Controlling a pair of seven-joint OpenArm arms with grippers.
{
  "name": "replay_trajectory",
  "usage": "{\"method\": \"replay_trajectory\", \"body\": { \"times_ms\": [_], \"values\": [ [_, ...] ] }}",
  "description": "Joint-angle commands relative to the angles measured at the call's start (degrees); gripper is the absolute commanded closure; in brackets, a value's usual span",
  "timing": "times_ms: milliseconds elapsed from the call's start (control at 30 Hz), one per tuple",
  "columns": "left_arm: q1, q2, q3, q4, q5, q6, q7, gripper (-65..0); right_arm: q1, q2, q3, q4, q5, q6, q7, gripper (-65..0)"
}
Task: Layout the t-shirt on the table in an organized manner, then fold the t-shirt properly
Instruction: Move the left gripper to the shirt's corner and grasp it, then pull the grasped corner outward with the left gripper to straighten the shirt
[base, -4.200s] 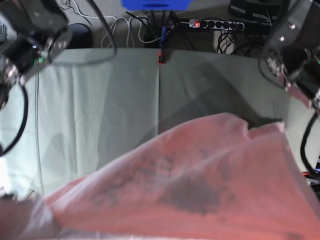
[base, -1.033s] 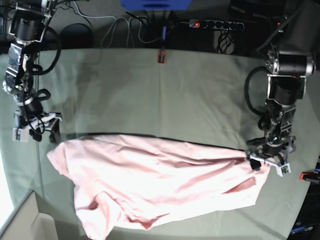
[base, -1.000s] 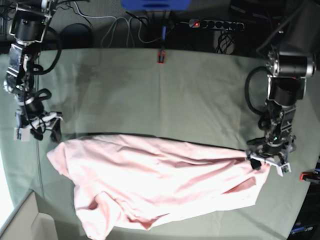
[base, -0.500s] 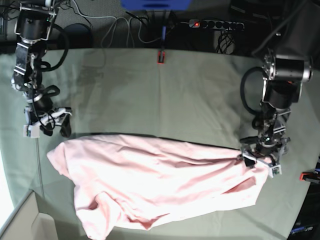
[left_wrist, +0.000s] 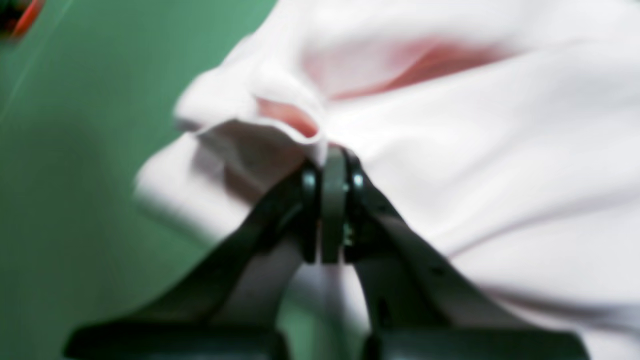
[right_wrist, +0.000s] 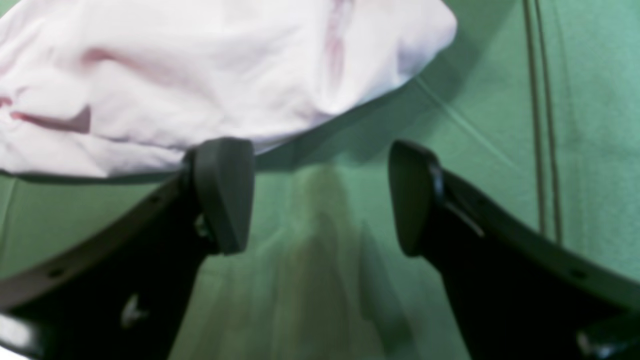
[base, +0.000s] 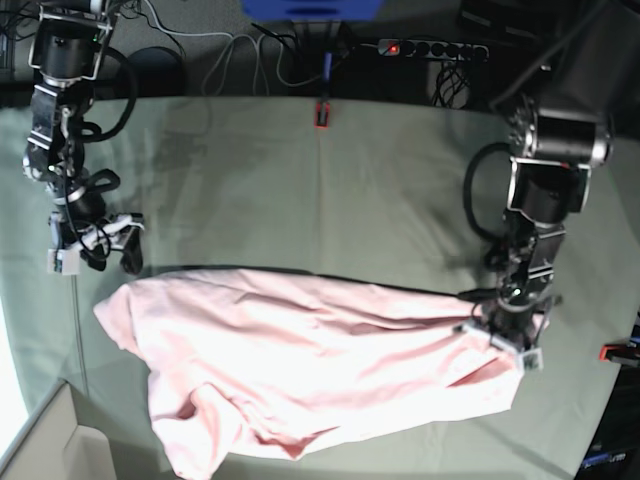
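While the left gripper (base: 503, 340) has its fingers clamped on the pink t-shirt (base: 300, 360), apparently to spread it, the right gripper (right_wrist: 320, 195) hovers, fingers apart, over the surface (base: 300, 180).

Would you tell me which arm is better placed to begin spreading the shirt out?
Probably the left: the left gripper is shut on the shirt at its edge, while the right gripper hangs open above the table beside it.

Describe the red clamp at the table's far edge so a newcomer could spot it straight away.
Start from the table, the wide grey-green cloth surface. Follow its far edge to about the middle, where a seam in the cloth meets it. The clamp is the small red piece there, right below a blue box, the only red thing on that edge.
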Motion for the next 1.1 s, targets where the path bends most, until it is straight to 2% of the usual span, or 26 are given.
{"method": "replay_trajectory", "body": {
  "times_ms": [0,133,233,333,433,500,667,867,933,1067],
  "values": [
    [0.56,-0.71,-1.13,5.22,-0.02,0.23,-0.01,0.0,0.7,0.94,0.18,0.86,0.71,0.42,1.6,-42.3],
    [8.21,-0.01,-9.56,26.23,0.16,0.23,11.16,0.0,0.7,0.94,0.18,0.86,0.71,0.51,1.6,-42.3],
    [9.0,2.1,-14.4,33.88,0.42,0.23,16.26,0.0,0.87,0.94,0.18,0.86,0.71,0.51,1.6,-42.3],
    [9.0,2.98,-17.48,40.03,0.25,0.23,19.42,0.0,0.87,0.94,0.18,1.21,0.71,0.51,1.6,-42.3],
    [10.94,3.25,-18.8,49.97,0.07,0.23,25.67,0.0,0.87,0.94,0.18,1.21,0.71,0.51,1.6,-42.3],
    [11.99,4.92,-19.06,56.65,0.07,0.23,28.92,0.0,1.05,0.94,0.18,1.12,0.71,0.51,1.6,-42.3],
    [18.15,7.82,-19.15,73.26,0.07,0.23,33.75,0.0,0.87,0.94,0.18,1.21,0.71,0.51,1.6,-42.3],
    [24.74,11.95,-20.29,87.86,0.07,0.23,39.38,0.0,1.14,0.94,0.18,1.21,0.71,0.51,1.6,-42.3],
    [27.29,14.15,-22.05,88.65,-0.02,0.23,40.08,0.0,1.14,0.94,0.27,1.21,0.71,0.51,1.6,-42.3],
    [30.63,15.03,-25.48,88.47,-0.11,0.23,40.52,0.0,1.14,1.03,0.18,1.21,0.71,0.51,1.78,-42.3]
  ]
}}
